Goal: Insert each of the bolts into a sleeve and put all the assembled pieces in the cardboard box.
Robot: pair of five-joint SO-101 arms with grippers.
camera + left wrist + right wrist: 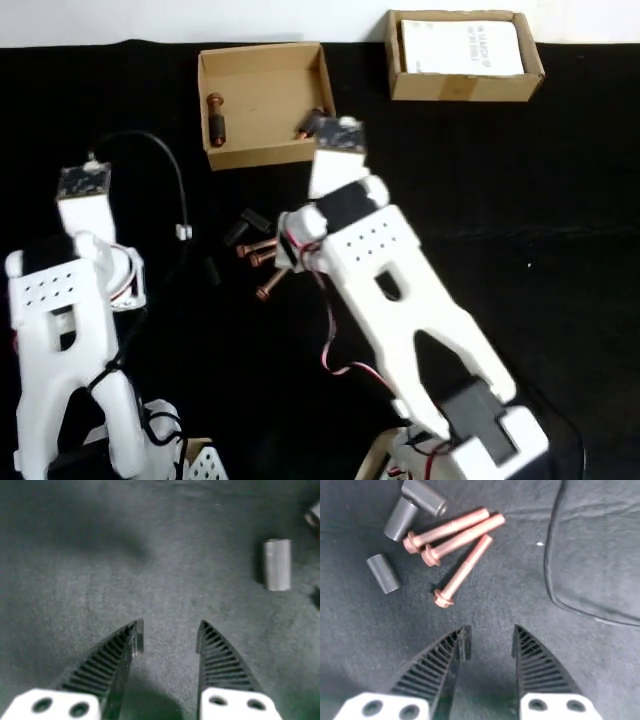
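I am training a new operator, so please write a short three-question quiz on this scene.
1. How many loose copper-coloured metal bolts lie on the black cloth?
2. True or false: the right gripper holds a short dark cylindrical sleeve.
3. Where does an assembled bolt-and-sleeve piece lie? A) in the open brown cardboard box B) on the cloth C) in a gripper
Key: 1 three; 2 false; 3 A.
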